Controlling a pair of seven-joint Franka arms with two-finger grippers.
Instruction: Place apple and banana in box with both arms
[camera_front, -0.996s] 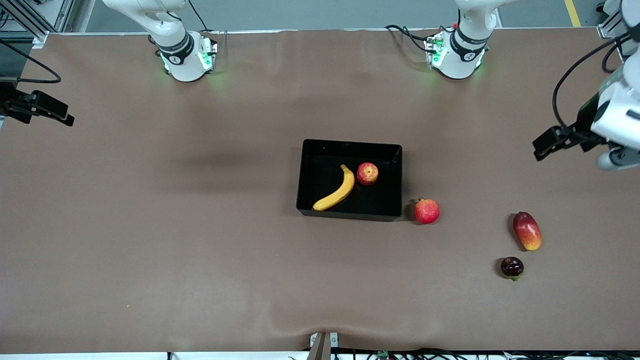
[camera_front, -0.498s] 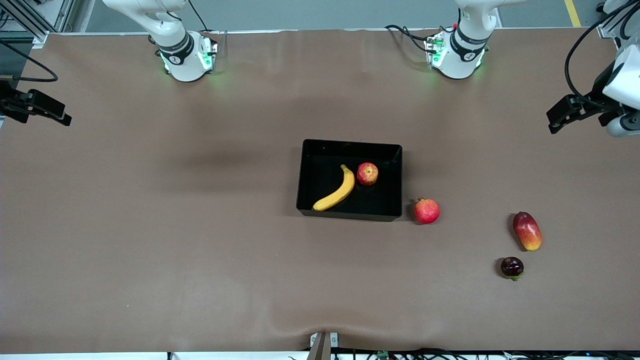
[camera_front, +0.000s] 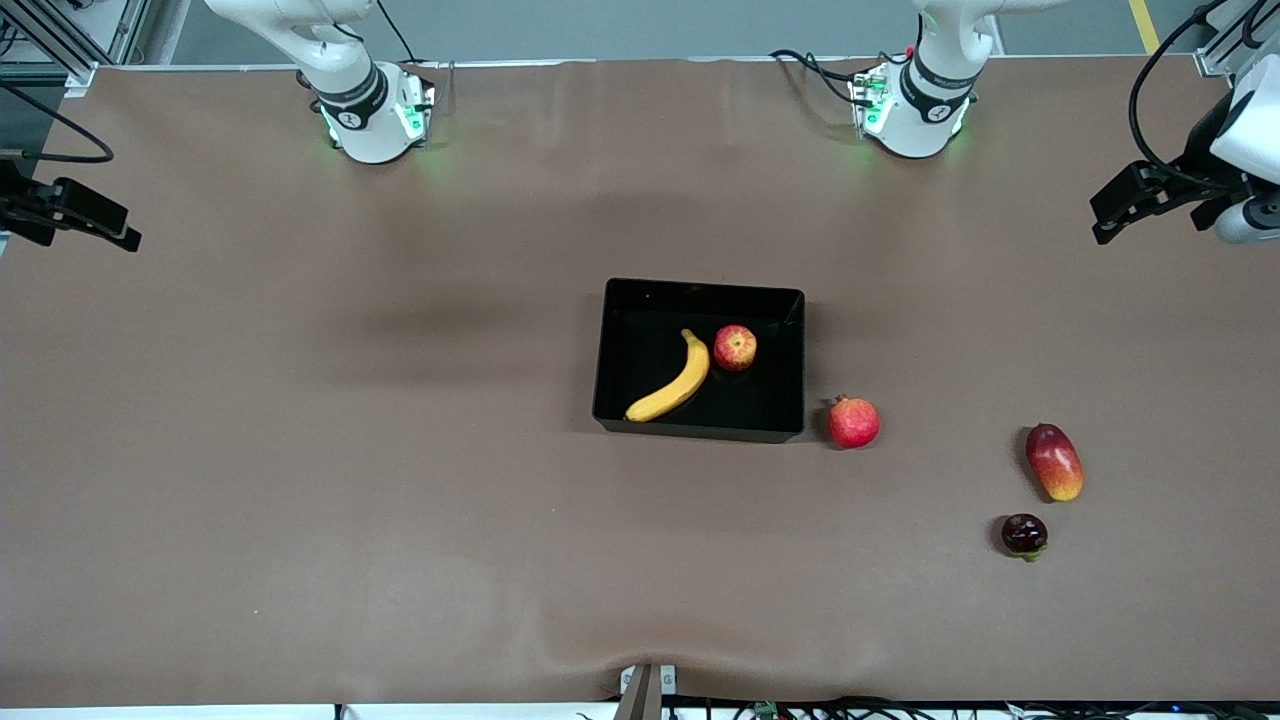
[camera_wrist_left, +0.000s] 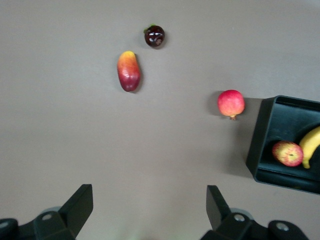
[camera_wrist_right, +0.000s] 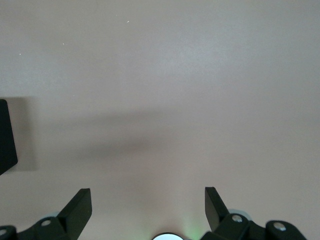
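I have both arms parked high and wide, the left gripper (camera_wrist_left: 147, 212) and right gripper (camera_wrist_right: 147, 212) empty with jaws spread, each over bare table at its own end, since I judge nothing is left to carry. The box (camera_front: 620, 400) holds the banana (camera_front: 675, 380) and, just beside its upper tip, the apple (camera_front: 735, 347). The pinkish-red fruit (camera_front: 853, 422) sits on the table just outside the box's wall toward the left arm's end.

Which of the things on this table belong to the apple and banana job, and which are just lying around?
Part of the job:
apple, in the box
banana, in the box
box
left gripper, open
right gripper, open

Just lying about:
pinkish-red round fruit, beside the box
mango-like fruit
dark round fruit
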